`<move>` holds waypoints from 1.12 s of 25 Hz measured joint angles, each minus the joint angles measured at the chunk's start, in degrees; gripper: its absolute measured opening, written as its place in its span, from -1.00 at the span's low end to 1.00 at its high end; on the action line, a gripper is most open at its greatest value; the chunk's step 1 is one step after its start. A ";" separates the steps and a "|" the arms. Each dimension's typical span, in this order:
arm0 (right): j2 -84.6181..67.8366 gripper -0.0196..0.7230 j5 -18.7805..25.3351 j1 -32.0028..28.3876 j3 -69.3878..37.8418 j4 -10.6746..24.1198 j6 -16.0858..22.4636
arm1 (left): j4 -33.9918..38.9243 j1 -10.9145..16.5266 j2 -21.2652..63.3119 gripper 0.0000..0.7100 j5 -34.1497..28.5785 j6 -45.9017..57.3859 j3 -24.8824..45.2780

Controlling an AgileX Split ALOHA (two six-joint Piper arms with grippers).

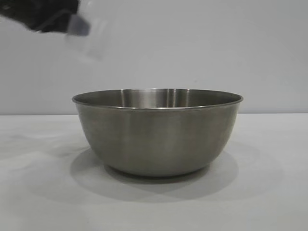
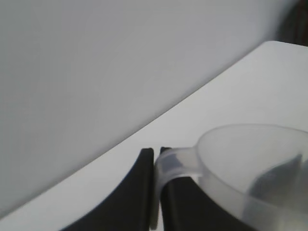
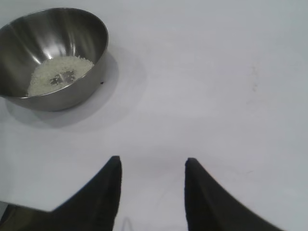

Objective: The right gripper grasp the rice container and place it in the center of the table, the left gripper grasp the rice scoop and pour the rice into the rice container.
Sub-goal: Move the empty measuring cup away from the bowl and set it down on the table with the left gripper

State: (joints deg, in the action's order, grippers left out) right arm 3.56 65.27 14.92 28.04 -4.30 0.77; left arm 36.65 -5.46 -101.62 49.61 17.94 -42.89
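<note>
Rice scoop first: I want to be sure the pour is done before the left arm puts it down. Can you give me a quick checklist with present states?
1. Rice is in the rice container: ok, a pale layer covers its bottom.
2. Rice scoop is emptied: ok, no grains show in the part seen by the left wrist view.
3. Left gripper is shut on the scoop's handle: ok.
4. Scoop is clear of the container: ok, it is up at the exterior view's upper left.
5. Right gripper is out of the way: ok, open over the bare table, apart from the container.
6. Spilled grains on the table: cannot tell.
</note>
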 joint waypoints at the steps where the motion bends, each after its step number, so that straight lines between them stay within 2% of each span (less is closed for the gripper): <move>1: 0.00 -0.23 0.00 0.00 0.00 0.00 0.00 | -2.32 0.79 0.00 -1.00 1.07 -3.97 2.35; 5: 0.00 -0.23 0.00 0.00 0.00 0.00 0.00 | -13.84 1.31 -1.02 -1.00 10.01 -13.61 9.07; 8: 0.00 -0.23 0.00 0.00 0.00 0.00 0.00 | -17.99 1.31 -4.27 -1.00 14.82 -15.23 11.48; 14: 0.00 -0.23 0.00 0.00 0.00 0.00 0.00 | -19.25 1.31 -11.52 -1.00 15.16 -17.94 12.97; 21: 0.00 -0.23 0.00 0.00 -0.09 0.00 0.00 | -19.72 1.31 -13.57 -1.00 15.44 -19.96 12.97; 28: 0.00 -0.23 0.00 0.00 -0.09 0.00 0.00 | -20.60 1.31 -14.35 -1.00 15.48 -21.41 15.88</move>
State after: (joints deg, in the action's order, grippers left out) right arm 3.56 65.27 14.92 27.95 -4.30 0.77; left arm 16.05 -4.15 -115.97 65.09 -3.46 -27.01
